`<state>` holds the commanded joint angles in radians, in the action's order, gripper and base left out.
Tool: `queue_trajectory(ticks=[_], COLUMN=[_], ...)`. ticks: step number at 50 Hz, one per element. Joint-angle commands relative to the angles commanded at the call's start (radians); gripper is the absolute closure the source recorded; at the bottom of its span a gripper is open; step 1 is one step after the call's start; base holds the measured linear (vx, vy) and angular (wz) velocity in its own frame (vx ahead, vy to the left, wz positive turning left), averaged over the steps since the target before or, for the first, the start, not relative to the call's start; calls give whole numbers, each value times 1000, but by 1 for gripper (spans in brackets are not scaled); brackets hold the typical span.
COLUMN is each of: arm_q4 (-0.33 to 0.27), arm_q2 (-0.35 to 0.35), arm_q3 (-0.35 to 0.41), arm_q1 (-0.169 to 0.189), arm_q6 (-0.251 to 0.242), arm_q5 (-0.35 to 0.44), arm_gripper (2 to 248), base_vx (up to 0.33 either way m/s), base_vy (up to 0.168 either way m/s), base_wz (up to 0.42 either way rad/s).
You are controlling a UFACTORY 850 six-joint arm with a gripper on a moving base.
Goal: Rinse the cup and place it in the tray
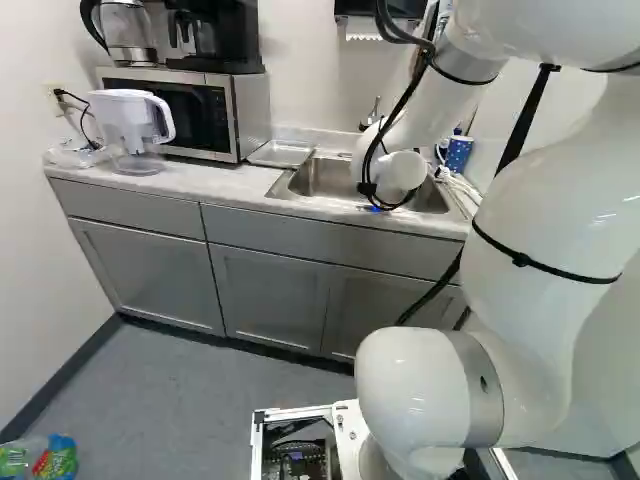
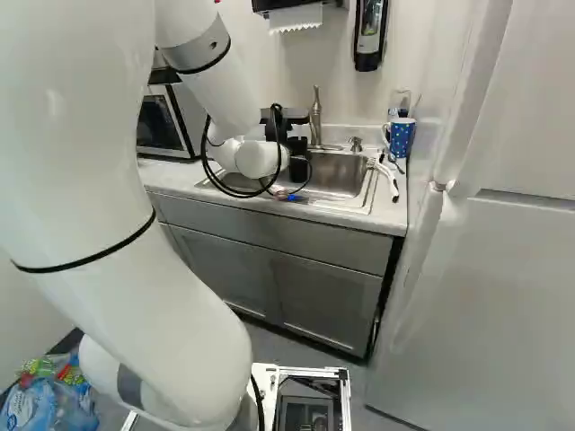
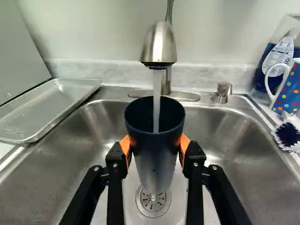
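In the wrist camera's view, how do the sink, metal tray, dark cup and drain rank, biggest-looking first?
1. Sink
2. Metal tray and dark cup: too alike to rank
3. Drain, smallest

inner floor of cup [image 3: 155, 157] hidden | tray [image 3: 47, 111] cut by wrist view's edge | bottle [image 3: 280, 55] partly behind mug [image 3: 291, 89]

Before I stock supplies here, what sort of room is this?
Probably a small kitchenette or break room: a counter with a sink and running faucet, a microwave with a coffee maker on top, and a paper towel dispenser on the wall.
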<state>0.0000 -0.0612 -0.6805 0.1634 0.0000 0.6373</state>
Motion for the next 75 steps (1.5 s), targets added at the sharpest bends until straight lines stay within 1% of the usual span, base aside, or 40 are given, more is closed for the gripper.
queue_trajectory(ticks=[75], arm_q4=[0], arm_q2=[0], arm_q3=[0], arm_q1=[0], arm_q6=[0], arm_q5=[0], arm_gripper=[129], base_vx=[0], base_vy=[0], base_wz=[0])
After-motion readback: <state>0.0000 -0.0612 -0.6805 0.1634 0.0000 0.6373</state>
